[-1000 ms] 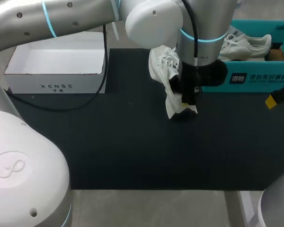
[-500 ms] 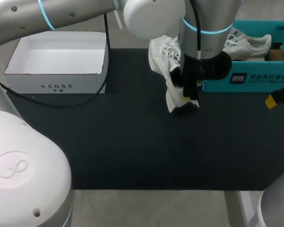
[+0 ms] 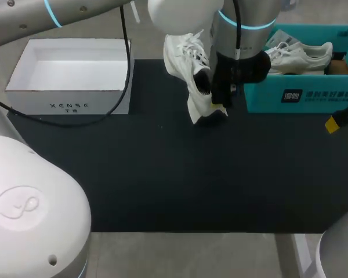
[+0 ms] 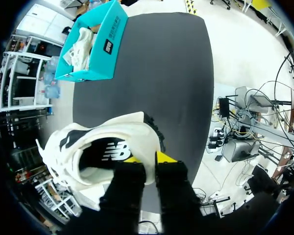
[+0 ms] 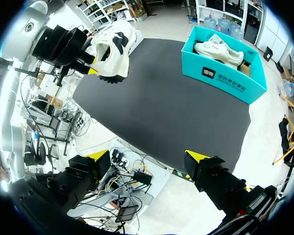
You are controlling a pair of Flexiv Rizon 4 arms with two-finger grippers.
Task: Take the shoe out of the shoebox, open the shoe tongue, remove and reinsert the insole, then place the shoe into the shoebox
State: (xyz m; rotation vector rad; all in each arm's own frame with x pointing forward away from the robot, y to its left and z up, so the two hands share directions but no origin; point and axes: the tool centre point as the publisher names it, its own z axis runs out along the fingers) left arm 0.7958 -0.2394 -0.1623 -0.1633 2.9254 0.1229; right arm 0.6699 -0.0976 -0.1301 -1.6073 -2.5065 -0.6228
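**Shoe out of the box and held aloft; boxing still to do**

Left gripper (image 3: 219,101) clamps the heel wall of the white lace-up sneaker (image 3: 188,63), one finger inside, one outside. Shoe hangs toe uppermost over the black table mat (image 3: 162,174), upper middle of the head view. Dark insole (image 4: 108,152) sits inside. White cardboard shoebox (image 3: 66,90) is at upper left, well apart from the shoe. Right gripper (image 5: 147,156) is spread wide and holds nothing. Judgement: tongue and insole steps cannot be confirmed; placing in the box is left.

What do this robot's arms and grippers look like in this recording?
Left arm and right arm: rounded white-and-silver links with glowing cyan rings; a black cable trails from the left. Left gripper and right gripper: black, yellow-tipped fingers.
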